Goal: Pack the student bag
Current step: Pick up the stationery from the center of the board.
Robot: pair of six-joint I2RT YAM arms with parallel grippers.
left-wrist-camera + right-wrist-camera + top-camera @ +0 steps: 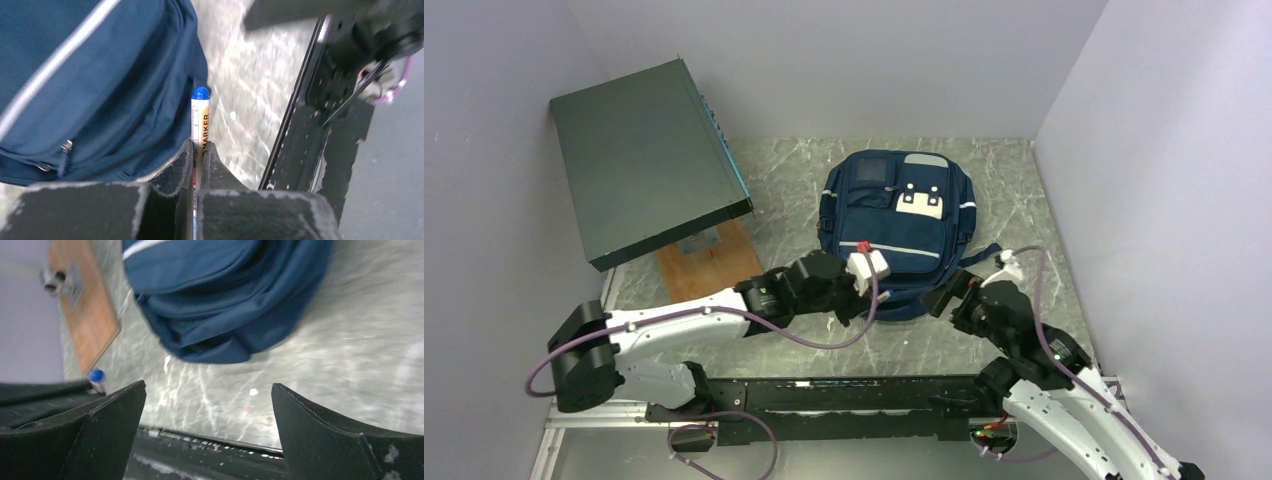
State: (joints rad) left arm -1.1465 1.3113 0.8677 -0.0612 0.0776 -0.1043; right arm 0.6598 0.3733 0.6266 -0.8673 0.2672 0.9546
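Note:
The navy student bag point(894, 215) lies flat on the table, front pocket up. My left gripper point(882, 290) is at the bag's near edge. In the left wrist view it point(199, 146) is shut on a white marker point(200, 120) with a blue cap, which sticks out past the fingertips beside the bag point(100, 75). My right gripper point(944, 298) is at the bag's near right corner, facing left. In the right wrist view it point(207, 387) is open and empty above the table, with the bag point(225, 295) ahead and the marker's cap point(96, 376) at the left.
A big dark grey-green flat box point(649, 155) sits raised at the back left over a wooden board point(709, 262). A black rail point(844, 395) runs along the near table edge. Walls close in the left, back and right sides.

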